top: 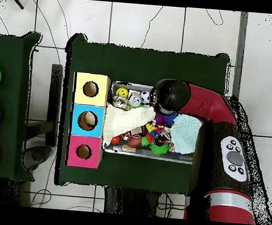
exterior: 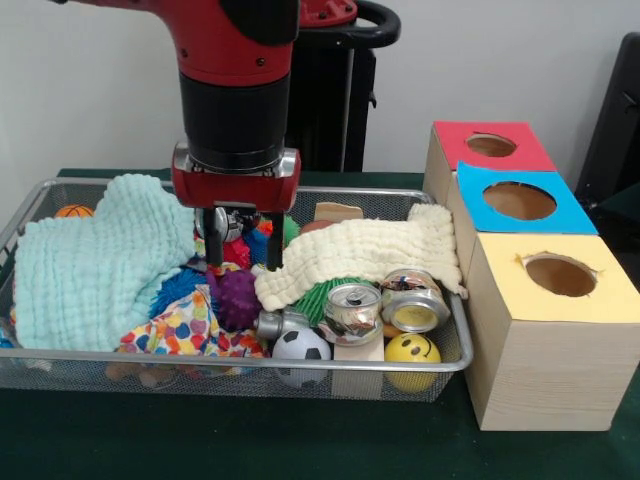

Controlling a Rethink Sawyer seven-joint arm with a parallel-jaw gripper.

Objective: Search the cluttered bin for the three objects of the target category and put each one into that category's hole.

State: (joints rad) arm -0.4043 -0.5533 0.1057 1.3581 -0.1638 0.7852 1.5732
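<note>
The wire bin (exterior: 30, 205) is sitting on the dark green tabletop (exterior: 250, 445), and everything else is placed against it. The red arm is coming down from above over the bin's middle. The end effector (exterior: 241, 242) is hanging above the bin with its two black fingers (exterior: 215, 240) pointing down and standing apart; nothing is showing between them. The tips are hovering just above a purple spiky ball (exterior: 235, 297) and some blue fluff.

One dotted cloth (exterior: 185, 328) is lying at the bin's front, left of centre, partly under the mint-green cloth (exterior: 95, 260) that is covering the bin's left half. Only this one dotted cloth is showing; any others are hidden in the pile. A cream cloth (exterior: 365, 250) is draping across the bin's right half toward its right rim.

At the bin's front right corner, two crushed cans (exterior: 385, 300), a small soccer ball (exterior: 301, 347) and a yellow smiley ball (exterior: 412, 350) are crowding together.

Three boxes are standing in a row just beside the bin's right side. The yellow-topped box (exterior: 550, 340) is sitting nearest the camera in the front view, its round ragged hole (exterior: 560, 275) facing up. The blue-topped box (exterior: 520, 200) and the red-topped box (exterior: 490, 145) are lining up behind it.
</note>
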